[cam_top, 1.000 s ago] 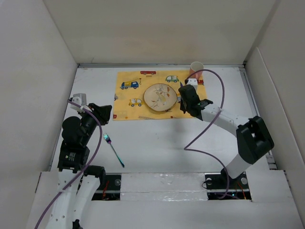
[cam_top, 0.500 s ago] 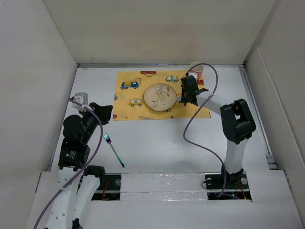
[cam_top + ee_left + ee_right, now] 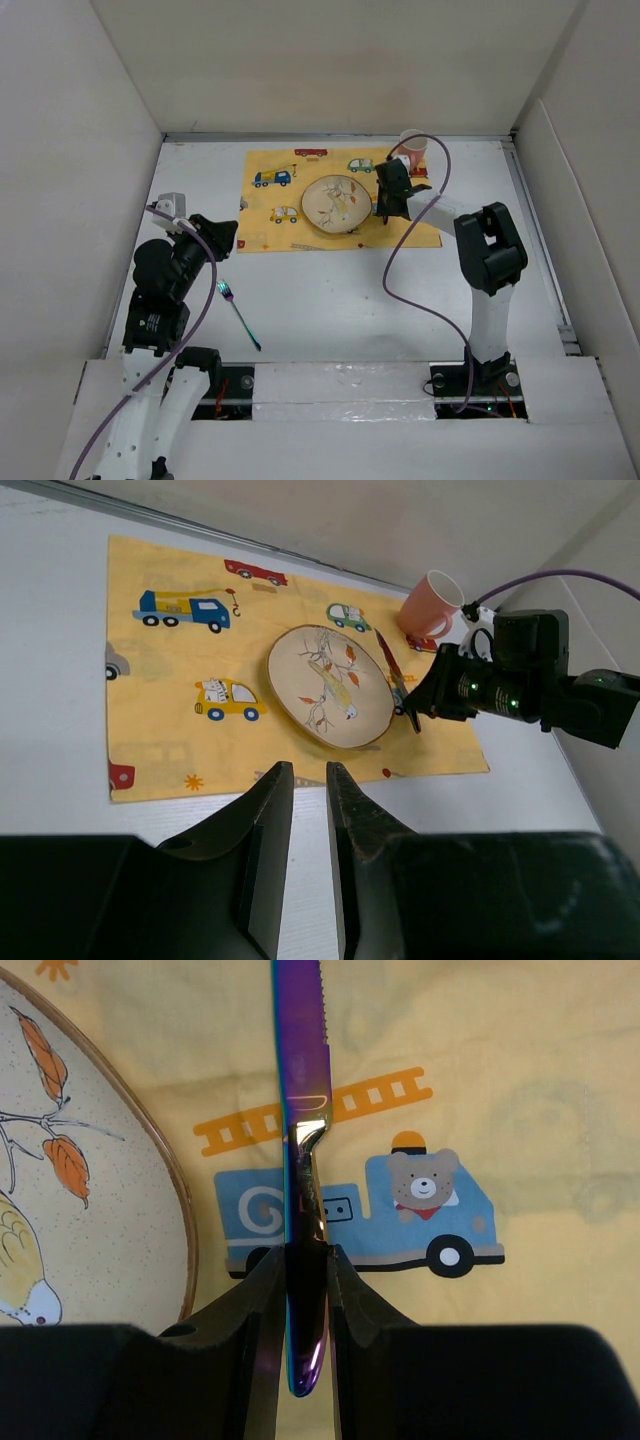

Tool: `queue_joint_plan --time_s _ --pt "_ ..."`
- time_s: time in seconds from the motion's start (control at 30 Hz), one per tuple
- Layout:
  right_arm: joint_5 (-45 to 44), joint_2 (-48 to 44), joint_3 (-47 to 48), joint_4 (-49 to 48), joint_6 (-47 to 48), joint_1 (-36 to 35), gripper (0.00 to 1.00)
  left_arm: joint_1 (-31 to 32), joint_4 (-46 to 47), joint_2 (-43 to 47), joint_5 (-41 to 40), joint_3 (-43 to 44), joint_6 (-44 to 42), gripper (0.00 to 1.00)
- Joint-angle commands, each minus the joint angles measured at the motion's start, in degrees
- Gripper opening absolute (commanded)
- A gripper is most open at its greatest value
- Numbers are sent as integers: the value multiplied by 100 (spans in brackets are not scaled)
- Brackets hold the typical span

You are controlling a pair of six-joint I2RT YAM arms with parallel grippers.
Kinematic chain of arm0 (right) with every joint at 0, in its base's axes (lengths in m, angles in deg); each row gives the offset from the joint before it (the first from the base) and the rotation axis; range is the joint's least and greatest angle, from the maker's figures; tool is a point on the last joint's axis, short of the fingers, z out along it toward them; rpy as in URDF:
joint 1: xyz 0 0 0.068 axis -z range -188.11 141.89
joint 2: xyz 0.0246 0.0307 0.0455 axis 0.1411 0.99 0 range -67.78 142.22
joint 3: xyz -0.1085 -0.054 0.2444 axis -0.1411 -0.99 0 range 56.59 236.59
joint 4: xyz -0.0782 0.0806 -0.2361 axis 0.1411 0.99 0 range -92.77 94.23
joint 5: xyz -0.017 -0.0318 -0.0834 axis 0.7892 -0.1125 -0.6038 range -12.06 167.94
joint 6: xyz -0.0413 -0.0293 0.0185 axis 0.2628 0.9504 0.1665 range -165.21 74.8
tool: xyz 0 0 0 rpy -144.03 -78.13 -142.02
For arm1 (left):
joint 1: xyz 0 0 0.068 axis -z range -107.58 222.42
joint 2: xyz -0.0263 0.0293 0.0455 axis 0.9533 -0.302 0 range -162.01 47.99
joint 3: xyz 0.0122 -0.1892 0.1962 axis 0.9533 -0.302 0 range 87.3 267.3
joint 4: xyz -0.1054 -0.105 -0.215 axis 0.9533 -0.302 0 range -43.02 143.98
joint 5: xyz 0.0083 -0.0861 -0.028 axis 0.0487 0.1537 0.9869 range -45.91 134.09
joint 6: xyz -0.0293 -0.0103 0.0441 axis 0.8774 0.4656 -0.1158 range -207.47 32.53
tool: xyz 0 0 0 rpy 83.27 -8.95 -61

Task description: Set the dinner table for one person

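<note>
On the white dinner table [image 3: 350, 290] lies a yellow car-print placemat [image 3: 280, 210] with a leaf-patterned plate [image 3: 336, 204] on it and a pink cup [image 3: 412, 148] at its far right corner. My right gripper [image 3: 305, 1255] is shut on the handle of an iridescent purple knife [image 3: 303, 1110], held low over the placemat just right of the plate's rim [image 3: 185, 1230]. From the left wrist view the knife [image 3: 392, 670] lies between plate [image 3: 330, 685] and cup [image 3: 432, 602]. My left gripper [image 3: 308, 770] is partly open and holds nothing, near the placemat's front edge. A fork [image 3: 238, 314] lies on the table by the left arm.
Off-white panels wall the table on the left [image 3: 80, 180], back [image 3: 340, 70] and right [image 3: 590, 180]. The right arm's purple cable [image 3: 410, 260] loops over the table in front of the placemat.
My right gripper has carried the knife a little farther back and left, up beside the plate's right rim, and the arm's elbow has folded in. The left arm and fork have stayed still.
</note>
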Motion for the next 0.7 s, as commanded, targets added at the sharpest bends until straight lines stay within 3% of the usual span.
queue_joint_plan --time_s 0.0,0.13,0.3,0.37,0.4,0.47,0.5,0.67 --pt "-237 -157 11 -131 -141 -3 25 29 203 2 90 135 -74 17" --pt "-360 -419 -103 -61 -185 -3 45 29 211 2 90 126 -66 17" --pt "-431 -1202 -297 27 -124 -55 49 29 246 3 107 144 -48 18" --pt "-369 -1772 -524 -51 -45 -290 39 29 281 20 107 153 -31 18" --pt "-239 -1966 -630 -121 -27 -423 20 29 308 29 98 161 -4 18" --pt "25 -2413 -998 -402 -45 -800 0 29 439 72 186 188 74 12" --pt "261 -2616 -1279 -708 -106 -1316 0 29 588 134 360 249 214 0" --pt "326 -2391 -1467 -1440 -659 -3146 0 29 897 319 652 810 655 0"
